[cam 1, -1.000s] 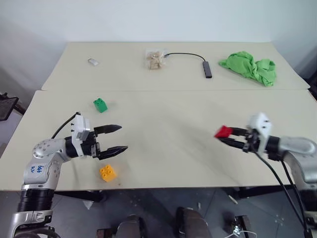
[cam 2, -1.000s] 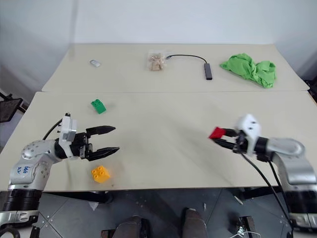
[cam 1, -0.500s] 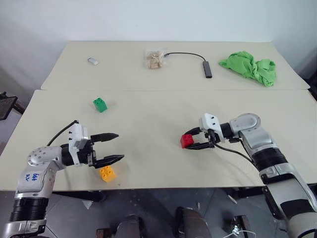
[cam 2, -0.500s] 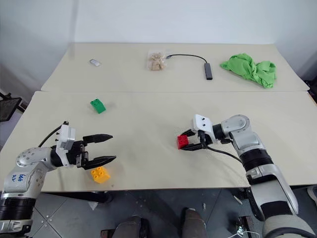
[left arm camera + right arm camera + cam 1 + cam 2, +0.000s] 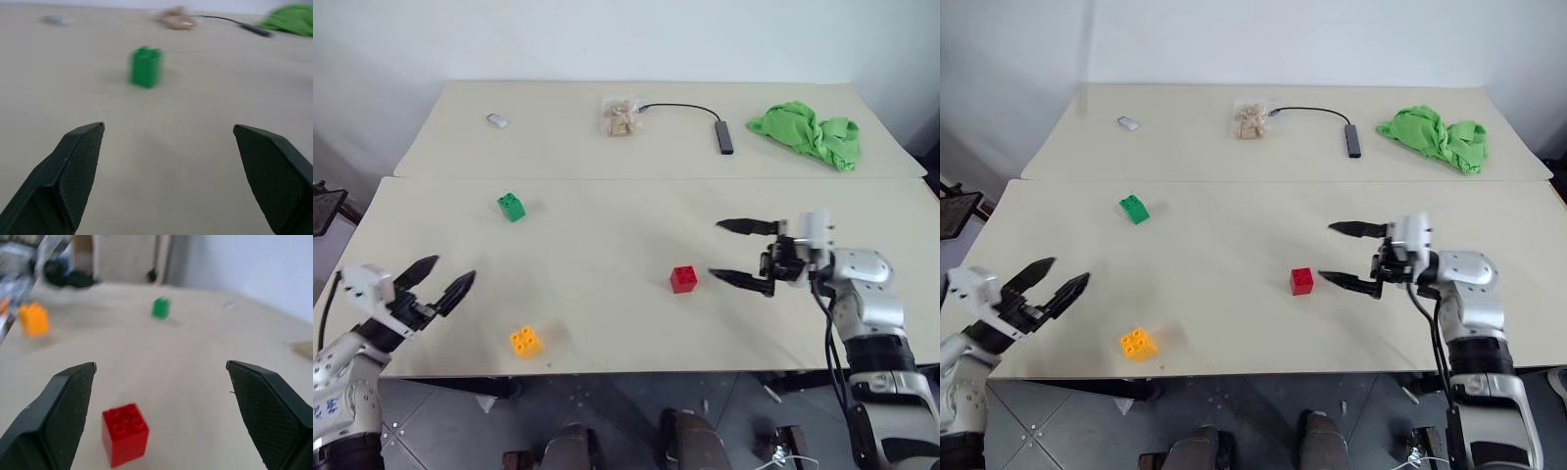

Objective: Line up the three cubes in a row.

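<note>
The red cube stands alone on the near table, about at its middle. My right gripper hangs open just to its right, fingers pointing at it, nothing between them. The red cube also appears in the right wrist view, in front of the spread fingers. The green cube sits at the far left of the near table. Close to the front edge on the left lies the yellow-orange cube. My left gripper is open at the table's left edge, well left of the yellow-orange cube.
On the far table lie a green cloth, a black dongle with cable, a small bag of beige pieces and a small grey-white block. A seam separates the two tables.
My right gripper carried the red cube leftward, set it on the table, opened and drew back to the right. My left gripper swung left, away from the yellow-orange cube, staying open.
</note>
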You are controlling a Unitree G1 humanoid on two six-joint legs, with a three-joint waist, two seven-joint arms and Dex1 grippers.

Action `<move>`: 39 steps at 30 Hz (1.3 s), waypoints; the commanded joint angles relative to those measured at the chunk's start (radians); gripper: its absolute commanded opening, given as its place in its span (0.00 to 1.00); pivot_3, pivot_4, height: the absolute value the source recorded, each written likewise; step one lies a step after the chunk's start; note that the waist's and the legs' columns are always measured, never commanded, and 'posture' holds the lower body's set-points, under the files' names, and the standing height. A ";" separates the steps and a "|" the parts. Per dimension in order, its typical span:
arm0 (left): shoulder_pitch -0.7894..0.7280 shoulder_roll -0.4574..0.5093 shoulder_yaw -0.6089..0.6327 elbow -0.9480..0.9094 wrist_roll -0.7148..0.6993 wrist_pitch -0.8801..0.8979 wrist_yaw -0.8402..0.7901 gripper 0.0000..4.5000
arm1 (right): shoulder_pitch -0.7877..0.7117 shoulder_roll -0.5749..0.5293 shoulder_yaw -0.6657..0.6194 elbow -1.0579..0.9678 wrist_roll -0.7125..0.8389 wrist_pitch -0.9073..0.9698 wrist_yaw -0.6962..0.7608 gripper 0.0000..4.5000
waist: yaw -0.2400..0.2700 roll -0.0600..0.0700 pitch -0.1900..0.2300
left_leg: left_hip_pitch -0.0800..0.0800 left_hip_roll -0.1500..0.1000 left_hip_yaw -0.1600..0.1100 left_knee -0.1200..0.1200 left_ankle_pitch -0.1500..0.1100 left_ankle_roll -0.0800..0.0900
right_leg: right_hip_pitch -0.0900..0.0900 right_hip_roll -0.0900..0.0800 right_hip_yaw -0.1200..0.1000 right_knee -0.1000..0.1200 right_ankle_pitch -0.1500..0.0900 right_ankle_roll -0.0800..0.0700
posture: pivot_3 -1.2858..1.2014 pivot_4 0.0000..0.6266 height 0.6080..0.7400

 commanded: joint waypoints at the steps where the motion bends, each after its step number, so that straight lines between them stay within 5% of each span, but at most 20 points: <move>1: 0.034 -0.030 -0.001 -0.036 -0.022 -0.020 0.019 1.00 | 0.122 0.016 -0.054 -0.108 0.035 -0.039 -0.030 0.99 | 0.005 0.000 0.000 | 0.000 0.000 0.000 0.000 -0.001 0.000 | 0.001 0.000 -0.001 -0.001 0.000 0.000 | 0.52 0.24 1.00; 6: -0.181 0.008 -0.110 0.067 0.005 0.009 -0.013 1.00 | 0.157 0.031 -0.047 -0.151 0.025 -0.042 -0.076 0.99 | 0.023 -0.001 0.000 | 0.000 0.000 0.001 0.002 0.001 0.000 | 0.001 0.000 0.000 -0.001 0.001 -0.003 | 0.52 0.24 1.00; 14: -0.782 0.099 -0.326 0.805 0.267 -0.179 0.000 1.00 | 0.170 0.020 -0.031 -0.212 0.014 -0.037 -0.128 0.99 | 0.016 -0.001 -0.001 | 0.000 -0.001 0.003 -0.001 0.001 0.001 | -0.001 0.000 -0.002 -0.002 0.002 -0.001 | 0.52 0.24 1.00; 19: -0.948 0.081 -0.386 1.051 0.356 -0.217 0.060 1.00 | 0.250 0.016 -0.044 -0.314 0.018 -0.018 -0.193 0.99 | -0.003 -0.002 0.000 | -0.001 -0.001 0.004 -0.007 0.000 0.000 | -0.003 0.000 -0.006 -0.003 0.002 0.000 | 0.52 0.24 1.00; 25: -0.993 0.076 -0.406 1.133 0.404 -0.253 0.074 1.00 | 0.331 0.012 -0.052 -0.408 0.026 0.002 -0.254 0.99 | -0.004 -0.003 0.000 | -0.001 -0.001 0.004 -0.006 0.000 0.000 | -0.003 0.000 -0.006 -0.004 0.002 0.000 | 0.52 0.24 1.00; 35: -0.977 0.111 -0.400 1.123 0.413 -0.262 -0.034 0.37 | 0.363 0.020 -0.052 -0.421 0.018 -0.012 -0.291 1.00 | -0.002 -0.003 0.001 | -0.001 -0.001 0.004 -0.004 0.000 0.000 | -0.003 0.000 -0.006 -0.003 0.002 0.000 | 0.52 0.24 1.00; 39: -0.987 0.126 -0.405 1.080 0.385 -0.280 -0.250 0.33 | 0.380 0.011 -0.067 -0.425 0.026 -0.007 -0.300 1.00 | -0.001 -0.003 0.001 | -0.001 -0.001 0.004 -0.004 0.000 0.000 | -0.003 0.000 -0.006 -0.003 0.002 0.000 | 0.52 0.24 1.00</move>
